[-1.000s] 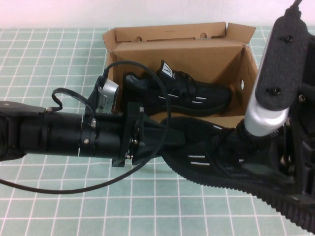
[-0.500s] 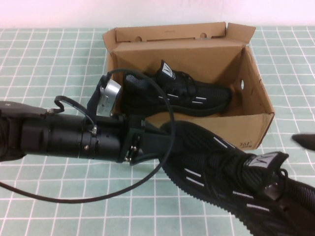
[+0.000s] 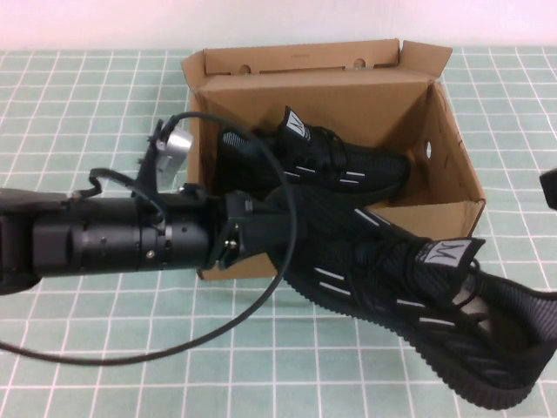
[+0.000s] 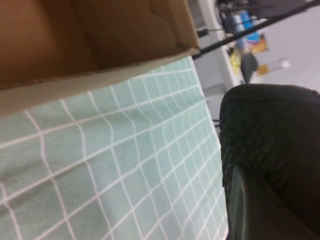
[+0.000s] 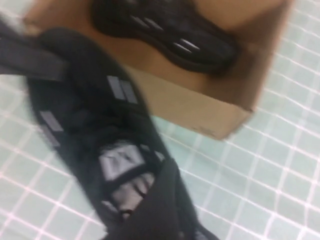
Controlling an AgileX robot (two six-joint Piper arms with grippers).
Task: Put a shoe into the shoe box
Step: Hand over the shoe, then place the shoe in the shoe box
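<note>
High view: two shoes; left claw (image 3: 277, 233) grips shoe (image 3: 409, 296); second shoe (image 3: 313, 165) inside one shoe box (image 3: 452, 213); right claw partly seen at the right edge.

Two black knit sneakers: one shoe (image 3: 409, 296) held up in front of the box, a second sneaker (image 3: 313, 161) lying inside it. One brown cardboard shoe box (image 3: 452, 165). Two grippers: the left gripper (image 3: 278, 231) on the shoe's toe, the right gripper (image 3: 550, 187) at the right edge.
</note>
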